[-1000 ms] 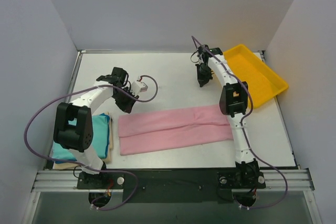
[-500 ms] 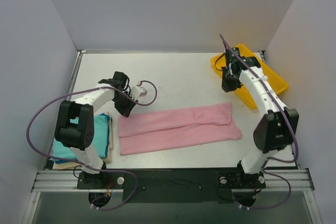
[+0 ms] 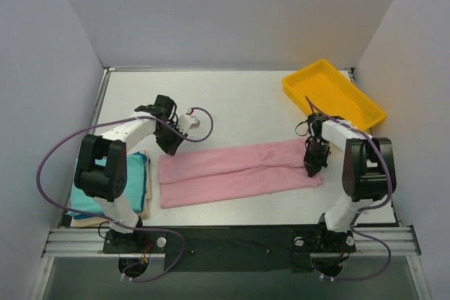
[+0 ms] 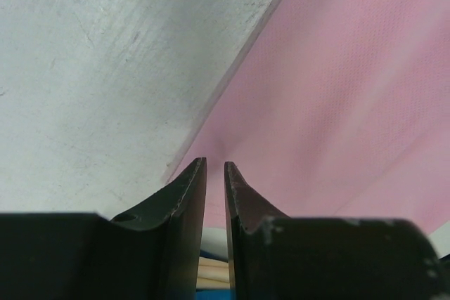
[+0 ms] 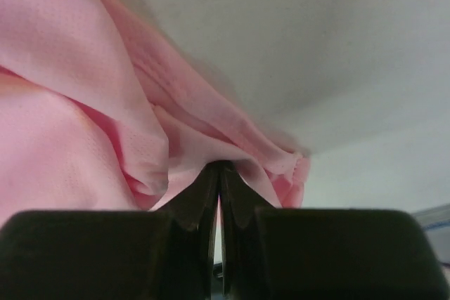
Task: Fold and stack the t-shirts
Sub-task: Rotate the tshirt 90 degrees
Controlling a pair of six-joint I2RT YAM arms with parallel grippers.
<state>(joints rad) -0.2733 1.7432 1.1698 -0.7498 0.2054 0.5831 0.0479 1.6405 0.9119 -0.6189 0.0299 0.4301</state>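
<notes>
The light pink t-shirt [image 3: 239, 172] lies folded into a long band across the middle of the table. My right gripper [image 3: 311, 166] is down on its right end and shut, pressing on a bunched fold of the pink cloth [image 5: 176, 131]. My left gripper [image 3: 171, 147] hovers at the band's back left corner [image 4: 330, 103], its jaws all but shut with only a narrow slit and nothing between them. The teal t-shirt [image 3: 138, 173] lies folded on the cream t-shirt [image 3: 146, 205] at the near left, partly hidden by my left arm.
The yellow plastic tray [image 3: 365, 114] stands at the back right, behind my right arm. White walls close in the left, back and right sides. Purple cables loop from both arms.
My right arm swung from the back by the tray down to the pink shirt's right end and pressed on it, already shut. My left gripper stayed nearly still at the shirt's left corner.
</notes>
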